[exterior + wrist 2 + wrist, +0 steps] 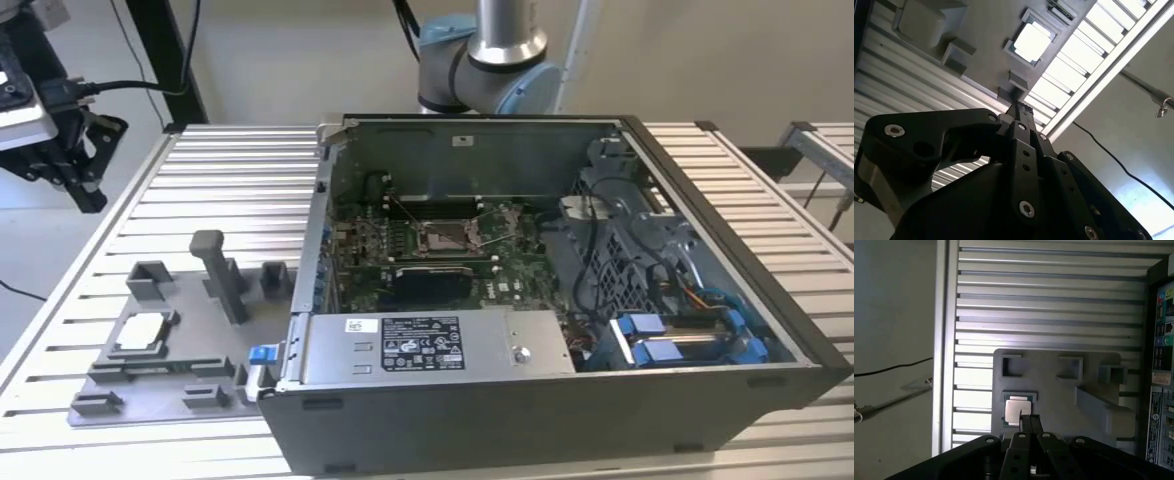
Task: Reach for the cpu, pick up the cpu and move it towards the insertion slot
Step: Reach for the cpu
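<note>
Got the cpu [1018,409] lying flat in its grey fixture [1054,395] pocket, out ahead of the gripper [1029,421] and not touching it, fingers pinched together on nothing, insertion slot [445,237] farther off inside the computer case [561,400].

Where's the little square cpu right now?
The cpu sits in the grey fixture, on the exterior view's left of the computer case.

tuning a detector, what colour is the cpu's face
The cpu face is pale silvery-beige, in the grey fixture; best in the first wrist view.
</note>
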`<control>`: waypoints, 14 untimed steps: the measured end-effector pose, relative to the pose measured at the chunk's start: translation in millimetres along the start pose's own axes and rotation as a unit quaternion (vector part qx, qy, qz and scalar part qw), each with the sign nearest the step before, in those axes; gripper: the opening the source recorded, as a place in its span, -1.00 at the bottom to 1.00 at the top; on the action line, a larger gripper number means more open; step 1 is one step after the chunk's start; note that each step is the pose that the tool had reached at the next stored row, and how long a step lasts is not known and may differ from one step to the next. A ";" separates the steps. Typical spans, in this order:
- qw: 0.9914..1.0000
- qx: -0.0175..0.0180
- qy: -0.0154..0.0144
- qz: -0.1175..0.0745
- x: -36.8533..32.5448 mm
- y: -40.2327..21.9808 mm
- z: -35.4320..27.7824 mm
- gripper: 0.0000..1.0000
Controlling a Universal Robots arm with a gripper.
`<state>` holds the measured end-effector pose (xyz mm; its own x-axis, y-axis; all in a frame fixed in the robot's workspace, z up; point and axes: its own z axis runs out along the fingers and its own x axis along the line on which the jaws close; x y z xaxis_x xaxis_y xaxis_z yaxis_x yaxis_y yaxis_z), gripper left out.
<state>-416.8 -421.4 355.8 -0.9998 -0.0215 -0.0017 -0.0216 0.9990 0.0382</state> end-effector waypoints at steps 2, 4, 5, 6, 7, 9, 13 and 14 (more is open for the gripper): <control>1.000 0.000 0.000 0.000 0.0 -0.1 0.0 -1.00; 1.000 0.000 0.000 0.000 0.0 -0.2 0.0 -1.00; 1.000 0.000 0.000 0.000 0.0 -0.2 0.0 -1.00; 1.000 0.000 0.000 0.000 0.0 -0.2 0.0 -1.00; 1.000 0.000 0.000 0.000 0.0 -0.3 0.0 -1.00; 1.000 0.000 0.000 0.000 0.0 -0.3 0.0 -1.00; 1.000 0.000 0.000 0.000 0.0 -0.5 0.0 -1.00; 1.000 0.000 0.000 0.000 0.0 -0.5 0.0 -1.00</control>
<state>-416.8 -422.0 355.7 -0.9998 -0.0216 -0.0017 -0.0217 0.9990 0.0382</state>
